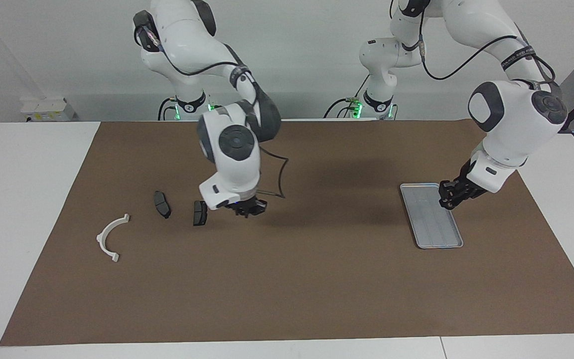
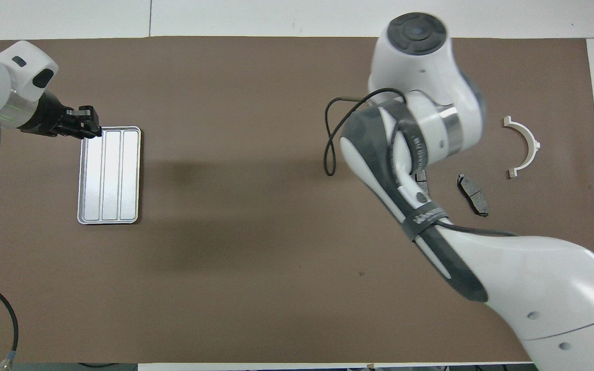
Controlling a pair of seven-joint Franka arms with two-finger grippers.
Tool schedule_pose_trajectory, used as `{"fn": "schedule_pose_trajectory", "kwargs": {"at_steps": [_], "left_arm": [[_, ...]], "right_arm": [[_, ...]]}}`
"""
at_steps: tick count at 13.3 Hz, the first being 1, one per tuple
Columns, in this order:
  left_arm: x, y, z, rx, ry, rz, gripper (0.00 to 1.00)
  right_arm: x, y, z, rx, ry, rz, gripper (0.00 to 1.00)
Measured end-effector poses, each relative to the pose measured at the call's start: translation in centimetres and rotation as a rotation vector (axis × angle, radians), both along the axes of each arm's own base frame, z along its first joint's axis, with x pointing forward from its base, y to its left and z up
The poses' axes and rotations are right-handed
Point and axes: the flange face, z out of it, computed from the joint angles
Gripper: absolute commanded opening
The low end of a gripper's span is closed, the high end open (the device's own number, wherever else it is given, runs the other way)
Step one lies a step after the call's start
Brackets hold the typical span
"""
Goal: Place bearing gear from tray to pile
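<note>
The silver tray [image 1: 431, 224] lies on the brown mat toward the left arm's end, and its ridged floor [image 2: 109, 175] shows nothing on it. The pile lies toward the right arm's end: a white half-ring bracket [image 1: 110, 237] [image 2: 526, 147] and two dark brake pads [image 1: 162, 204] [image 1: 200, 213]. No bearing gear shows in either view. My right gripper [image 1: 249, 209] hangs well above the mat, off toward the centre from the nearer-to-centre brake pad; the right arm hides it in the overhead view. My left gripper [image 1: 447, 203] [image 2: 91, 126] is over the tray's corner.
The brown mat [image 1: 317, 279] covers most of the white table. A black cable [image 2: 330, 139] loops off the right arm's wrist over the mat. One brake pad [image 2: 472, 195] shows whole from above; the other [image 2: 422, 180] is mostly covered by the right arm.
</note>
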Motion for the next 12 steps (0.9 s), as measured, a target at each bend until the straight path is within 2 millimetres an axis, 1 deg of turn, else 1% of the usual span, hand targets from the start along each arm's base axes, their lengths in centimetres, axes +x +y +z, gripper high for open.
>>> {"fn": "schedule_pose_trajectory", "kwargs": {"at_steps": [1,2,3,4,5,6,7,8,9,12], "left_arm": [[-0.6,-4.4,-0.1,0.035,0.000,0.032,0.00],[-1.7,-9.6,-0.5,0.064,-0.004,0.055,0.00],[-3.4,-14.8,-1.1,0.078,-0.008,0.071,0.00],[-5.4,-19.9,-1.8,0.083,-0.012,0.092,0.00],[-7.5,-24.0,-2.3,0.081,-0.019,0.111,0.00],[-9.4,-27.6,-2.6,0.074,-0.028,0.124,0.00],[-10.8,-30.0,-3.0,0.064,-0.037,0.134,0.00],[-11.6,-31.5,-3.8,0.058,-0.042,0.145,0.00],[-12.0,-32.6,-5.0,0.052,-0.045,0.156,0.00],[-12.2,-35.6,-10.3,0.027,-0.061,0.181,0.00]], "right_arm": [[0.8,-3.8,0.6,0.014,0.003,0.068,0.00],[1.5,-7.2,0.3,0.026,0.007,0.120,0.00],[2.1,-10.1,-0.4,0.036,0.001,0.160,0.00],[2.4,-12.4,-1.6,0.044,-0.009,0.193,0.00],[2.5,-13.9,-3.0,0.048,-0.022,0.217,0.00],[2.5,-14.9,-4.5,0.051,-0.036,0.233,0.00],[2.4,-15.3,-5.8,0.053,-0.051,0.246,0.00],[2.3,-15.6,-7.2,0.054,-0.068,0.259,0.00],[2.2,-15.9,-8.4,0.054,-0.084,0.270,0.00],[2.1,-17.6,-12.2,0.055,-0.118,0.293,0.00]]}}
